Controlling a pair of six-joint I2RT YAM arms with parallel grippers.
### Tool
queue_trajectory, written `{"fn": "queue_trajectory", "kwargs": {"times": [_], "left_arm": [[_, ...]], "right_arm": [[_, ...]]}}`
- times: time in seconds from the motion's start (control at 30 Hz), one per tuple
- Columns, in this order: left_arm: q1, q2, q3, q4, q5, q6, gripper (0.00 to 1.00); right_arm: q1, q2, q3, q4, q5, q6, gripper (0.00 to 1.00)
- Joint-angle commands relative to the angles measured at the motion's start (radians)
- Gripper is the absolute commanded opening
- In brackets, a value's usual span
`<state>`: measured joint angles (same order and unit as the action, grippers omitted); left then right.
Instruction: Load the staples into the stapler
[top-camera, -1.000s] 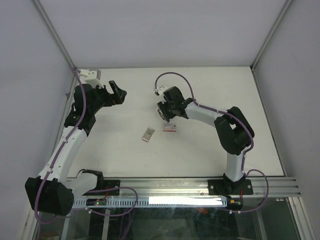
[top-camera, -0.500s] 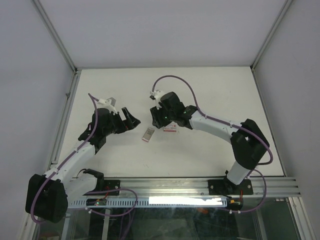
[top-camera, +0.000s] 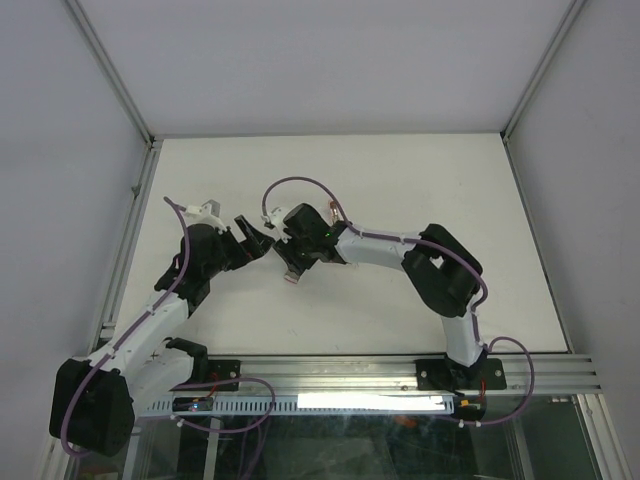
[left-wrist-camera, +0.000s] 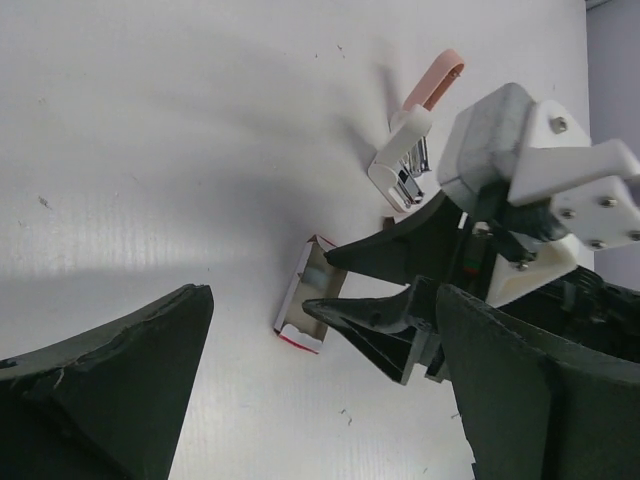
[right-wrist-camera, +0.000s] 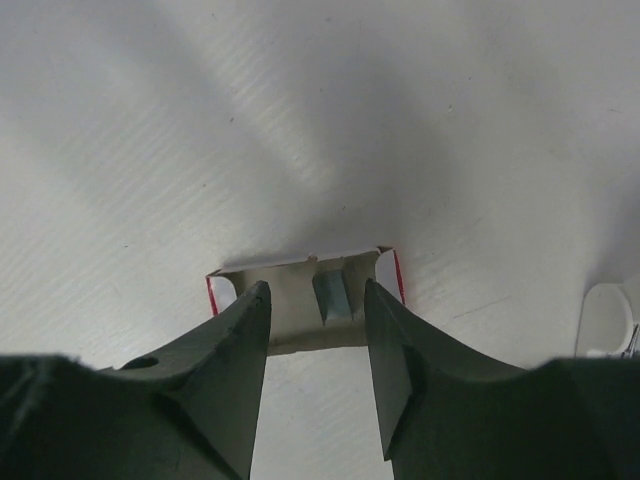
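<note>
The staples (right-wrist-camera: 333, 294) are a grey strip lying in an open red-edged cardboard tray (right-wrist-camera: 288, 300) on the white table. My right gripper (right-wrist-camera: 316, 290) is open, its fingertips low over the tray, one on each side of the strip, not closed on it. In the top view the right gripper (top-camera: 296, 264) covers most of the tray (top-camera: 292, 276). My left gripper (top-camera: 257, 238) is wide open and empty, just left of it. In the left wrist view the tray (left-wrist-camera: 300, 300) lies under the right gripper's fingers (left-wrist-camera: 345, 255). The white and pink stapler (left-wrist-camera: 412, 150) lies beyond.
The stapler's white end shows at the right edge of the right wrist view (right-wrist-camera: 606, 318). The right arm (top-camera: 380, 243) stretches across the middle of the table and hides the little red-and-white box. Metal frame rails (top-camera: 140, 200) border the table's left side.
The right gripper has swung left from the red-and-white box to over the tray of staples. The left gripper has moved right and nearer, close beside the right gripper.
</note>
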<state>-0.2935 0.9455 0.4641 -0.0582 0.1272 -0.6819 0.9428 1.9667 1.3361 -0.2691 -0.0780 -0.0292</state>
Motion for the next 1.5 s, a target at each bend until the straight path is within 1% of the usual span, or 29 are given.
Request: {"fn": "queue_trajectory", "kwargs": {"times": [0.0, 0.27, 0.4, 0.53, 0.67, 0.73, 0.83, 0.93, 1.03, 1.1, 1.17, 1.27, 1.37, 1.47], "left_arm": [[0.002, -0.035, -0.016, 0.075, -0.031, -0.032, 0.99], [0.006, -0.043, -0.024, 0.088, -0.034, -0.035, 0.99], [0.008, -0.052, -0.028, 0.089, -0.033, -0.034, 0.99], [0.01, -0.063, -0.027, 0.103, -0.002, -0.013, 0.99], [0.012, -0.122, -0.041, 0.146, 0.035, 0.02, 0.99], [0.01, -0.15, -0.042, 0.17, 0.068, 0.042, 0.99], [0.007, -0.15, -0.009, 0.218, 0.233, 0.114, 0.97], [-0.006, -0.148, 0.008, 0.284, 0.325, 0.131, 0.95], [-0.039, -0.136, -0.01, 0.415, 0.415, 0.095, 0.95], [-0.082, -0.111, -0.01, 0.489, 0.448, 0.072, 0.94], [-0.141, -0.086, -0.006, 0.55, 0.445, 0.063, 0.93], [-0.221, -0.05, 0.005, 0.634, 0.411, 0.037, 0.93], [-0.272, -0.012, 0.018, 0.717, 0.371, -0.006, 0.92], [-0.301, 0.027, 0.015, 0.821, 0.341, -0.067, 0.92]], "right_arm": [[0.004, 0.028, 0.071, 0.003, 0.034, -0.064, 0.45], [0.006, 0.067, 0.099, -0.011, 0.041, -0.087, 0.38], [0.006, 0.068, 0.099, -0.018, 0.057, -0.096, 0.28], [0.004, 0.049, 0.095, -0.012, 0.063, -0.083, 0.23], [-0.013, -0.01, 0.081, 0.014, 0.027, -0.035, 0.22], [-0.033, -0.055, 0.072, 0.024, -0.009, 0.0, 0.21], [-0.08, -0.145, 0.034, 0.053, -0.093, 0.063, 0.2], [-0.149, -0.253, -0.046, 0.127, -0.195, 0.139, 0.2], [-0.238, -0.356, -0.141, 0.228, -0.32, 0.243, 0.2], [-0.308, -0.437, -0.222, 0.309, -0.416, 0.325, 0.2], [-0.353, -0.499, -0.282, 0.388, -0.51, 0.402, 0.2], [-0.394, -0.579, -0.349, 0.485, -0.597, 0.505, 0.2], [-0.405, -0.647, -0.413, 0.586, -0.646, 0.605, 0.2], [-0.407, -0.698, -0.48, 0.722, -0.675, 0.716, 0.2]]}}
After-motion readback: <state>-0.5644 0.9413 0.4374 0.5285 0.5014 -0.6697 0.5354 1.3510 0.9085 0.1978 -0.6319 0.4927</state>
